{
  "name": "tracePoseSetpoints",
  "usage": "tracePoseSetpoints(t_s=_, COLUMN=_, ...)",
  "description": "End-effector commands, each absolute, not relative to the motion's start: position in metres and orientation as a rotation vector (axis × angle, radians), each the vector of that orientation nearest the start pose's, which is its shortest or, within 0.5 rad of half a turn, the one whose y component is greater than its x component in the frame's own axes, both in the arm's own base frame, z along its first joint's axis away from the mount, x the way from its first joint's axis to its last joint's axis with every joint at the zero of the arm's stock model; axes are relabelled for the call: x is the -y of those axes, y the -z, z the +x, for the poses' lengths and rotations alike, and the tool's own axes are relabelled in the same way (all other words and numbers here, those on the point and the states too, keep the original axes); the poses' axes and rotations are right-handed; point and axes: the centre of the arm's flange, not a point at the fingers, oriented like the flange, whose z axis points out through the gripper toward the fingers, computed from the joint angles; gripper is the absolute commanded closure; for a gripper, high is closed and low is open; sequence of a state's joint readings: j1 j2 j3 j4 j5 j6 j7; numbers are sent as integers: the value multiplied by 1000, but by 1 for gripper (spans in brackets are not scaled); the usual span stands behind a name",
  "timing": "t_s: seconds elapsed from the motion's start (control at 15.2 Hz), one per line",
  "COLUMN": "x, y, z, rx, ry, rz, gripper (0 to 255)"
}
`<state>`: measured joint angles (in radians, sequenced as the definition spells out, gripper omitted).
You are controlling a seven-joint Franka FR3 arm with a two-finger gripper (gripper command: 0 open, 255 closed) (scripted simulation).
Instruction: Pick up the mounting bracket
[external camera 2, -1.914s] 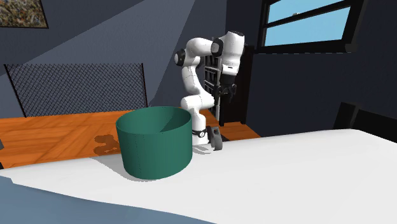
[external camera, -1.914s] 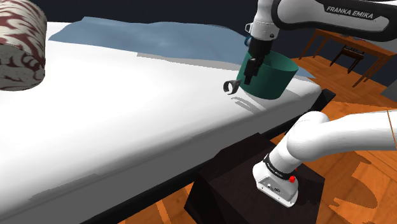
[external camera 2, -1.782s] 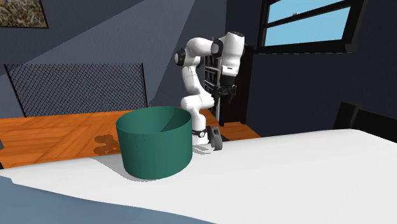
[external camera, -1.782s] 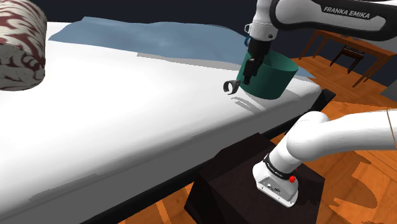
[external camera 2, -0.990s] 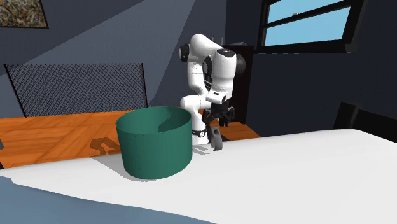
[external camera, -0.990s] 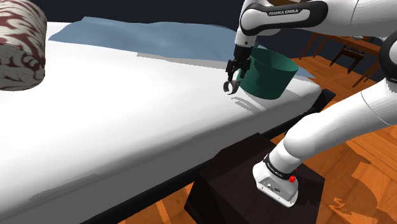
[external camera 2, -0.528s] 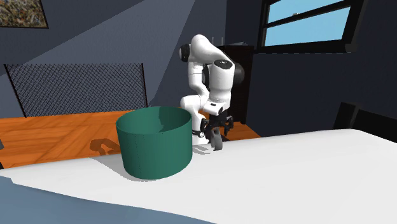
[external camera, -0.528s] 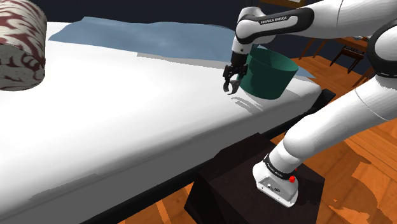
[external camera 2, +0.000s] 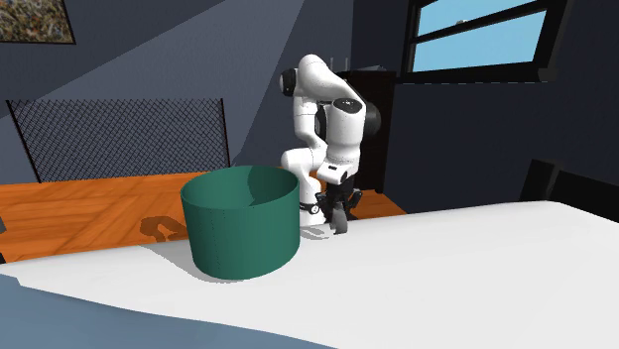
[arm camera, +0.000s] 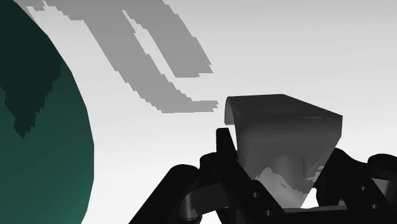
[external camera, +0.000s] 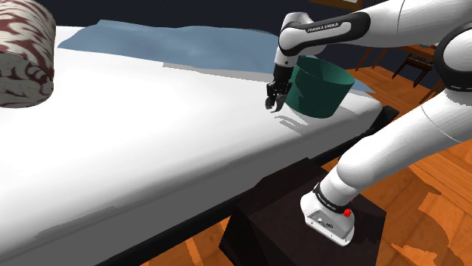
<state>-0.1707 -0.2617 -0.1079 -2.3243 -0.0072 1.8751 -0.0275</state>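
Note:
The mounting bracket [arm camera: 283, 121] is a small grey bent piece lying on the white bed [external camera: 151, 136], just beside the green round bin [external camera: 321, 87]. My black gripper [external camera: 274, 101] is down on it, pointing at the bed. In the wrist view the gripper [arm camera: 280, 147] has its fingers [arm camera: 221, 143] pressed against both sides of the bracket, so it is shut on it. In the second exterior view the gripper [external camera 2: 337, 212] stands over the bracket [external camera 2: 341, 226], to the right of the bin [external camera 2: 241, 223]. The bracket still rests at the level of the bed.
The bin wall [arm camera: 32, 127] is close beside the hand. A patterned bolster [external camera: 23, 53] lies at the shoulder view's far left, with a blue blanket [external camera: 189, 41] at the back. The bed edge and my dark stand [external camera: 302, 227] are below. Wooden furniture [external camera: 408, 57] stands behind.
The arm came down to the bracket. Since half a second ago the spread fingers have closed in on the bracket.

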Motion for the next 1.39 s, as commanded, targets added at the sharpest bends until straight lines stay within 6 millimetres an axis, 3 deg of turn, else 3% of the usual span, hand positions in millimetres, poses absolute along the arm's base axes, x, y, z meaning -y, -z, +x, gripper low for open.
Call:
tracePoseSetpoints(t_s=0.0, x=124, y=-428, z=424, rx=-373, ry=-285, rz=-3057, gripper=255)
tracePoseSetpoints(t_s=0.26, x=123, y=-428, z=425, rx=-373, ry=-285, rz=-3057, gripper=255)
tracePoseSetpoints(t_s=1.32, x=123, y=-508, z=425, rx=-373, ry=-285, rz=-3057, gripper=255)
